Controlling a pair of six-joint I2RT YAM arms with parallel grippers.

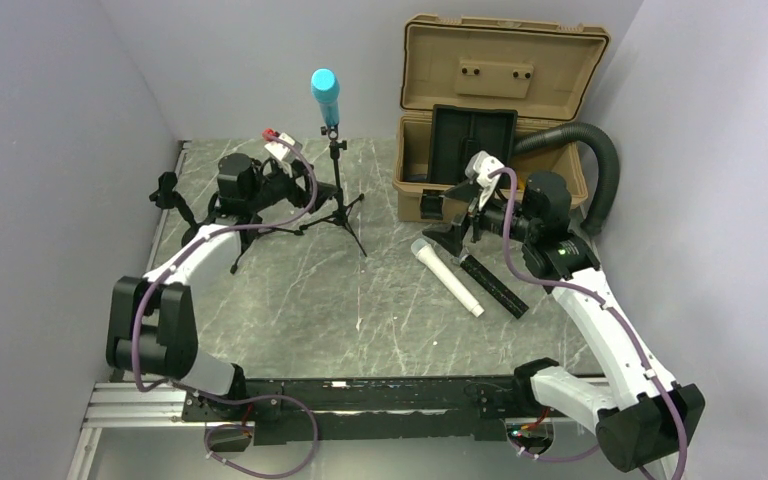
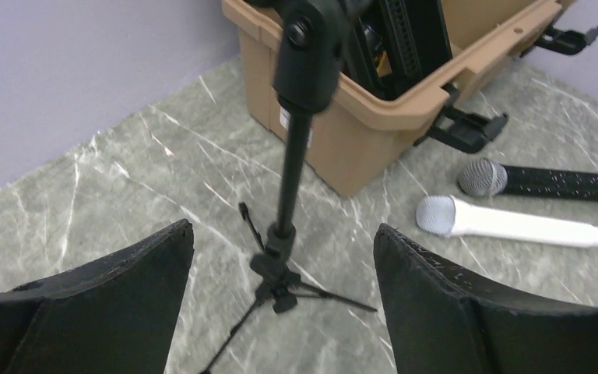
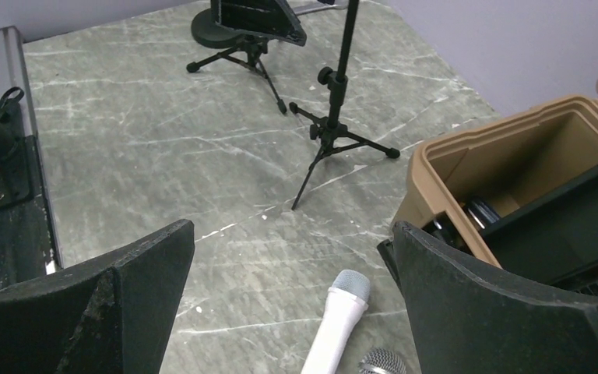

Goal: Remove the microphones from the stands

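- The blue microphone (image 1: 325, 92) is sitting in the clip at the top of the stand (image 1: 337, 178). The stand is toward the back of the tabletop (image 1: 290, 300), just left of an open tan case (image 1: 500, 120).
- The microphone's long axis is running close to vertical, head up, with a slight lean.
- The left gripper (image 2: 282, 232) is facing the stand with its fingers (image 2: 117, 304) spread wide, holding nothing.
- The stand's thin pole is showing straight ahead in the gap between those fingers, touching neither one.
- In the left wrist view the clip (image 2: 309, 54) is reaching the top edge and the microphone is cut off above it. The microphone is therefore lying ahead of and above this gripper, not level with it.
- The left arm is the nearer one.
- The right gripper (image 3: 292, 227) is hanging wide open and empty on the case side, well apart from the stand.
- Below the right gripper, a white microphone (image 3: 335, 319) and a black microphone (image 3: 381, 363) are lying flat on the tabletop. Neither is the one in the stand.
- As a judgement, the coming move is turning on steadying the stand. The left gripper is likely about to close on the pole below the clip to steady it, leaving the right gripper to draw the blue microphone upward along its own axis out of the clip.
- The light tripod is looking easy to tip if the pull goes sideways.
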